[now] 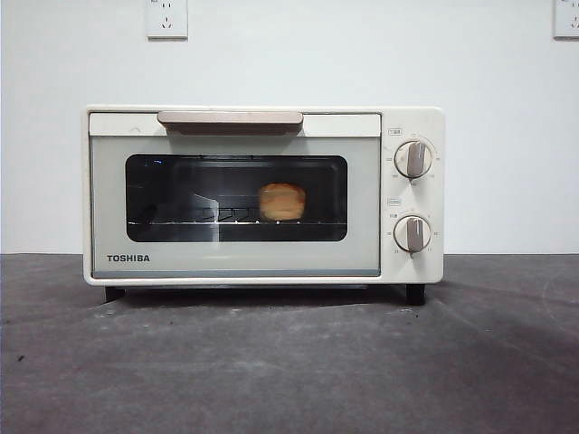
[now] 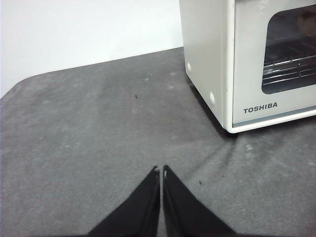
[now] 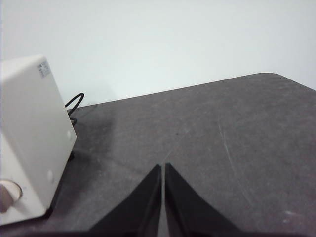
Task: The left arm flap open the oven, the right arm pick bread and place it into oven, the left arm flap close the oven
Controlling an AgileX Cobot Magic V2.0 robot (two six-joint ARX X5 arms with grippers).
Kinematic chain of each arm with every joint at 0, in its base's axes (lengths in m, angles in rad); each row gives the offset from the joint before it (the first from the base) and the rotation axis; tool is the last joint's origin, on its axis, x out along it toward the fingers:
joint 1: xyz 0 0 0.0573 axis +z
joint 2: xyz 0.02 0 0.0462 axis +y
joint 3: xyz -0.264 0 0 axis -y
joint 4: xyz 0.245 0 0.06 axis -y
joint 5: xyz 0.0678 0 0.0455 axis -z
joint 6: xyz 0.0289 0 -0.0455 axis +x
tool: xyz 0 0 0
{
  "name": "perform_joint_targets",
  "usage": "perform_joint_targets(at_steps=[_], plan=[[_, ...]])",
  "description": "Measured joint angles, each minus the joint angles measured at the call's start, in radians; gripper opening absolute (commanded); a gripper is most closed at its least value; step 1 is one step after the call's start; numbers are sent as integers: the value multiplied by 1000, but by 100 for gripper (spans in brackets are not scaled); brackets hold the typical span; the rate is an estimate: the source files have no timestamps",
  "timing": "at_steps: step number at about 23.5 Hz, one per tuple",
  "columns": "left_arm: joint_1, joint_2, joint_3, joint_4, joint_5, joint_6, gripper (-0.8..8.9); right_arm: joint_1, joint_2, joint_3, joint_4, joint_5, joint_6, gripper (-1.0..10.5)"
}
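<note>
Wrist views show each claw — left (image 2: 161, 170), right (image 3: 163, 167) — closed above the table (image 2: 98, 128).

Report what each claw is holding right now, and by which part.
Nothing is held. The left claw and right claw are both shut on nothing, above bare table. The bread sits inside the closed oven.
</note>
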Motion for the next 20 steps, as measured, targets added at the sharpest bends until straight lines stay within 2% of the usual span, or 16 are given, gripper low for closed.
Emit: perform_joint_targets(at_steps=[8, 16, 20], plan=[[0, 0, 0, 0, 0, 0, 19, -4, -18, -57, -7, -82, -13, 6], [0, 0, 0, 0, 0, 0, 19, -4, -19, -57, -71, -162, -101, 6], [0, 0, 0, 0, 0, 0, 19, -4, -18, -56, -109, -141, -131, 6]])
